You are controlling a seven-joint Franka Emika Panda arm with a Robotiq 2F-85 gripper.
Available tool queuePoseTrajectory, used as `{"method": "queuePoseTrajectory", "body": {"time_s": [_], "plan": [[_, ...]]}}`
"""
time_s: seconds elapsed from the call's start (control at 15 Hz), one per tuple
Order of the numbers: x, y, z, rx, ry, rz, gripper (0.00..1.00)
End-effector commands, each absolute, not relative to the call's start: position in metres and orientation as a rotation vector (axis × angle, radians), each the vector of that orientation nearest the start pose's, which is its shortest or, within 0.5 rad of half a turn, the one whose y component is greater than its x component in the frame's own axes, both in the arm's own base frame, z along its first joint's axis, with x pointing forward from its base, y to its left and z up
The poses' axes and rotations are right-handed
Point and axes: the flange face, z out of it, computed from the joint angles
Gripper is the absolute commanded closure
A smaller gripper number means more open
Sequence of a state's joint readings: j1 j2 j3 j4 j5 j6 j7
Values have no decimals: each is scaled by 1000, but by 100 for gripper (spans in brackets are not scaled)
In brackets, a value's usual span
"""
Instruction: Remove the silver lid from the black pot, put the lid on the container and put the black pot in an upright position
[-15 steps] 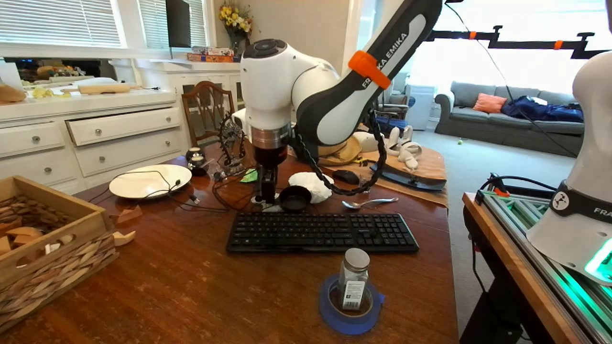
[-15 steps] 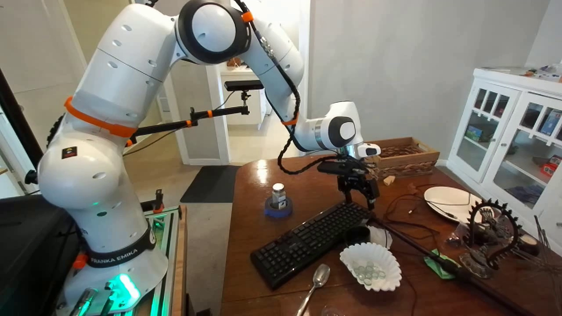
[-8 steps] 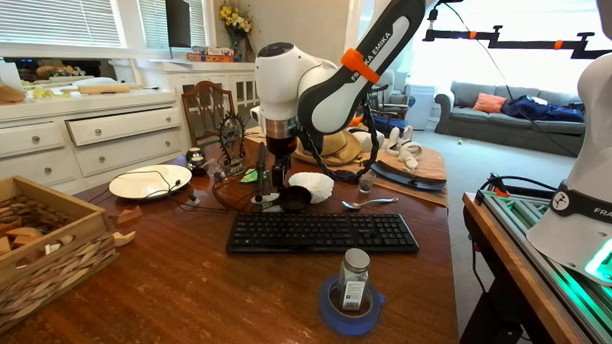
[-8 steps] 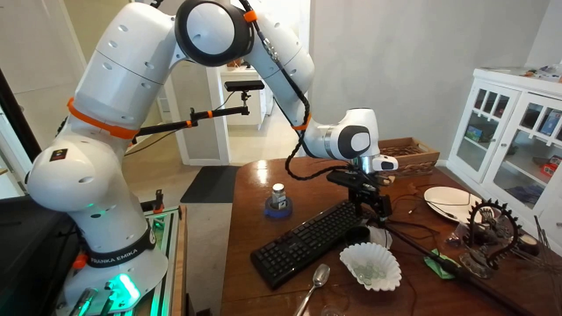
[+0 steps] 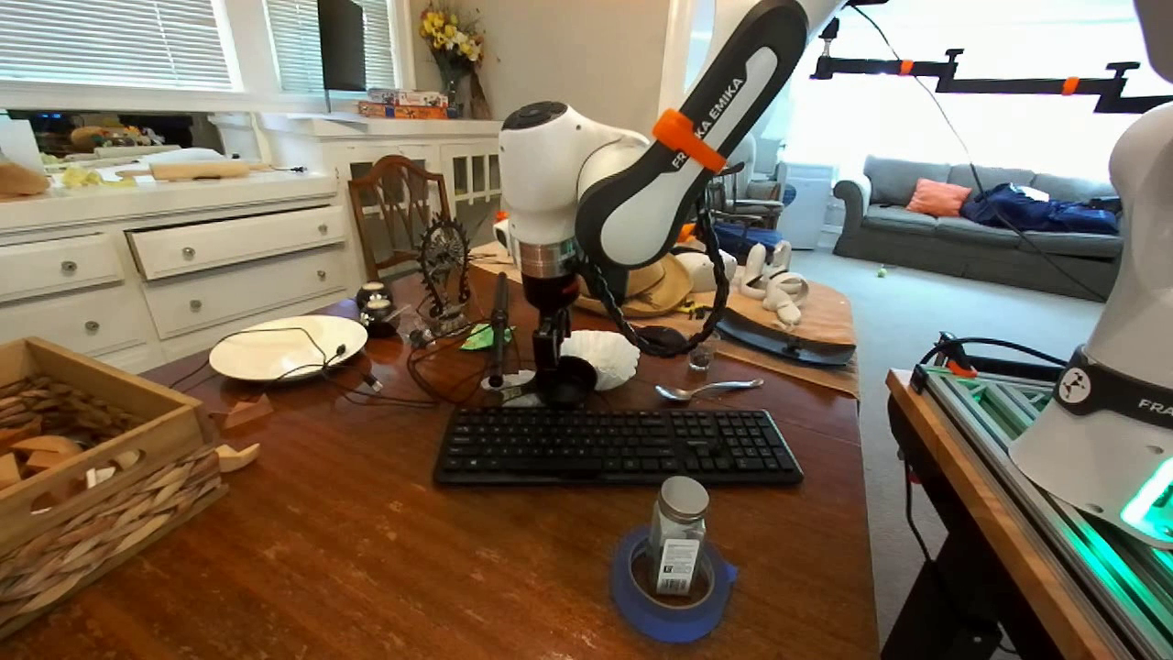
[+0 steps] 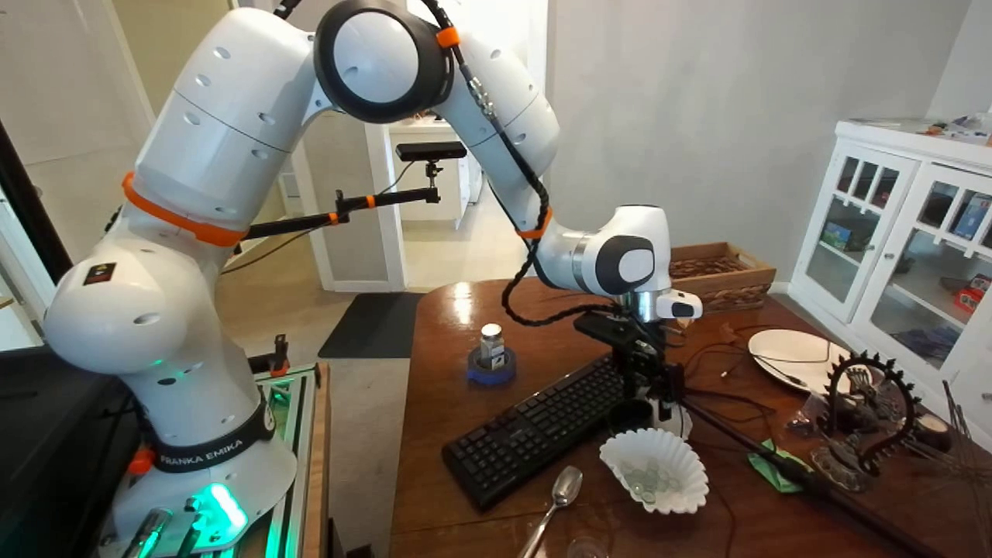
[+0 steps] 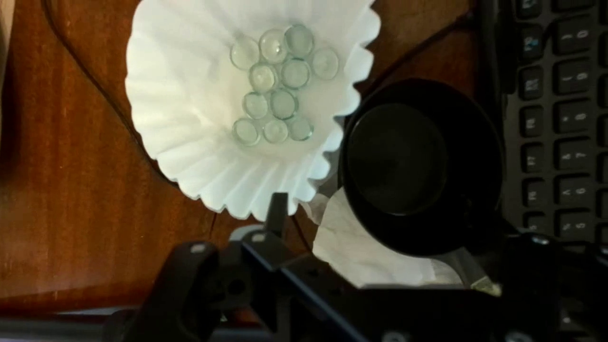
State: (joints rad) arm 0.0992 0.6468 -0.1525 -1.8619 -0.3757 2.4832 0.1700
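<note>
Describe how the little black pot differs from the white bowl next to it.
The black pot is dark with a smooth round rim, while the white bowl has a scalloped one. The white bowl looks wider than the black pot. The white bowl holds clear glass-like discs; nothing shows inside the black pot. Both have open, uncovered mouths.

Claw at black pot, near white bowl.
</note>
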Motion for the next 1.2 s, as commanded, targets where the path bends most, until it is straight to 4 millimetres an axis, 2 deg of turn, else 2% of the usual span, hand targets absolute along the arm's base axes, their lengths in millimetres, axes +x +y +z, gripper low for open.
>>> {"method": "queuePoseTrajectory", "body": {"time_s": [0.0,0.07,0.2,0.27,0.33,0.47,0.53,0.6,0.67,0.73,0.8,0.87,1.0,1.13], "plan": [[634,-28,155,-3433,-121,66,32],[634,-30,153,-3435,-99,67,42],[635,-35,150,-3438,-60,66,56],[635,-37,150,-3439,-39,61,71],[635,-39,150,-3441,-22,57,80],[636,-41,152,-3444,-1,49,94],[636,-42,153,-3446,6,46,83],[637,-43,155,-3448,8,43,57],[638,-43,155,-3449,10,39,58],[639,-43,156,-3450,11,34,66],[639,-43,157,-3450,9,31,89],[640,-43,158,-3451,6,27,89],[642,-40,163,-3450,-7,5,99],[644,-36,167,-3448,-24,-11,100]]}}
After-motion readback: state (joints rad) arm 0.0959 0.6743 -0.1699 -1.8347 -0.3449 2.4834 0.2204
